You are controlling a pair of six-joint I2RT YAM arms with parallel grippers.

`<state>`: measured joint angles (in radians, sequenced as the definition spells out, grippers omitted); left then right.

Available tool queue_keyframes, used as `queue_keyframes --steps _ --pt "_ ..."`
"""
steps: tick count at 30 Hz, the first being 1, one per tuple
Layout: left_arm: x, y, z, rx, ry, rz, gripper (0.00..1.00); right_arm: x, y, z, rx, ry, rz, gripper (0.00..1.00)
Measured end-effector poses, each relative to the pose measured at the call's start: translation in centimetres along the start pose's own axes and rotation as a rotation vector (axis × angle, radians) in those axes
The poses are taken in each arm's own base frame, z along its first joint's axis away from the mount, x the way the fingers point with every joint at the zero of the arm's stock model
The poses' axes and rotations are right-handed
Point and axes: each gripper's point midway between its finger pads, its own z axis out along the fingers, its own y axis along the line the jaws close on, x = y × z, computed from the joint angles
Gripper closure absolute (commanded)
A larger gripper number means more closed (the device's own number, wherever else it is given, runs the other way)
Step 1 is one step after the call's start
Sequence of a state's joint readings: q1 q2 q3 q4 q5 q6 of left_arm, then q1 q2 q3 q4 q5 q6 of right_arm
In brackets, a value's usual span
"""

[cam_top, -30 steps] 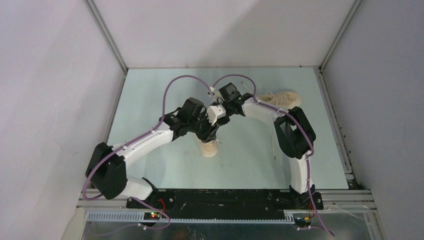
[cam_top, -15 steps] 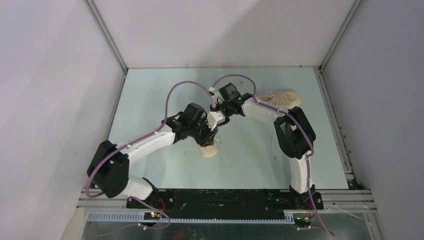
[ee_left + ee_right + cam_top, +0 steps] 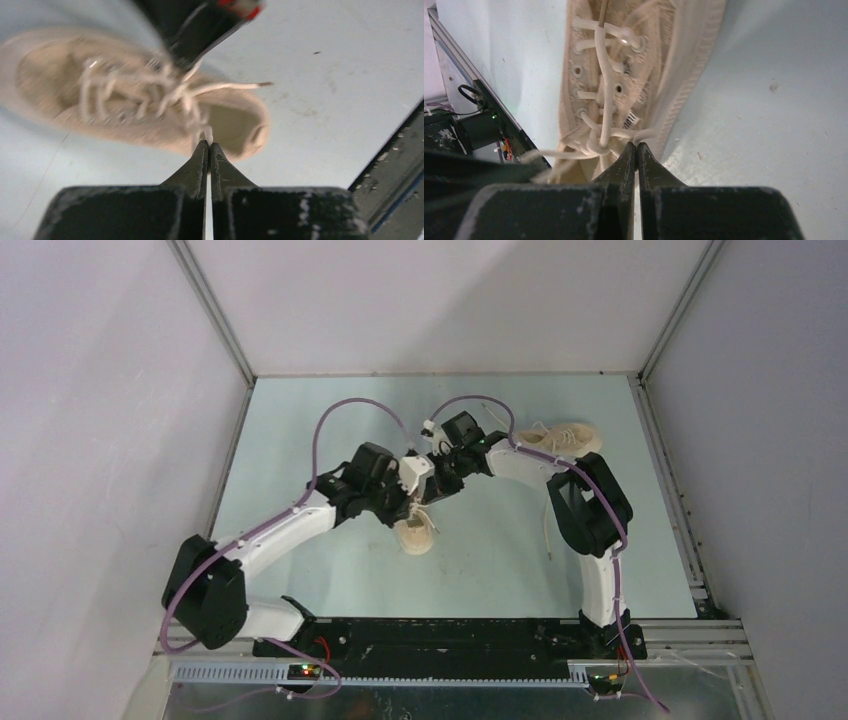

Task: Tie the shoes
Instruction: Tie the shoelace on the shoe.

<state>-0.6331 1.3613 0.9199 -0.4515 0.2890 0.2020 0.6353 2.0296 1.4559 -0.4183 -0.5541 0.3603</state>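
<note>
Shoe one [image 3: 415, 535]: cream sneaker, directly beneath both jaw sets, mid-table. Shoe two [image 3: 566, 436]: well apart, far right of them. Left gripper [image 3: 208, 145]: jaws together, pinching lace [image 3: 220, 87]. Right gripper [image 3: 635, 146]: jaws together on lace beside knot. Surface: pale blue-green table [image 3: 300, 420], scuffed. Enclosure: plain grey-white walls [image 3: 430, 300], metal corner rails [image 3: 212, 310].

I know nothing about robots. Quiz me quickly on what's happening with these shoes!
1. Which shoe is being worked on: the near shoe or the far shoe?
2. True or false: the right end effector is shut on a lace.
3. The left end effector is: A) wide open, B) shut on a lace, C) gripping a sole.
Key: 1 near shoe; 2 true; 3 B.
</note>
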Motion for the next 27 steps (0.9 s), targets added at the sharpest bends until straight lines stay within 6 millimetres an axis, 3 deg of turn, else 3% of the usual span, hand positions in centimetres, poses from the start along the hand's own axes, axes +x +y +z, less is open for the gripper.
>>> queue_keyframes --steps 5,11,17,27 --pt "2.8 3.0 -1.4 -0.107 0.038 -0.065 1.0 0.6 -1.0 0.1 0.01 0.007 0.026 1.0" --pt "7.3 4.3 -1.2 -0.165 0.142 -0.124 1.0 0.8 -0.8 0.4 0.012 0.009 0.018 1.0" --pt "7.8 5.7 -1.7 -0.22 0.15 -0.15 1.0 1.0 -1.1 0.6 0.031 0.005 0.015 1.0" --pt "7.8 5.8 -1.7 -0.223 0.15 -0.151 0.98 0.9 -1.9 0.6 0.068 -0.007 0.025 1.0"
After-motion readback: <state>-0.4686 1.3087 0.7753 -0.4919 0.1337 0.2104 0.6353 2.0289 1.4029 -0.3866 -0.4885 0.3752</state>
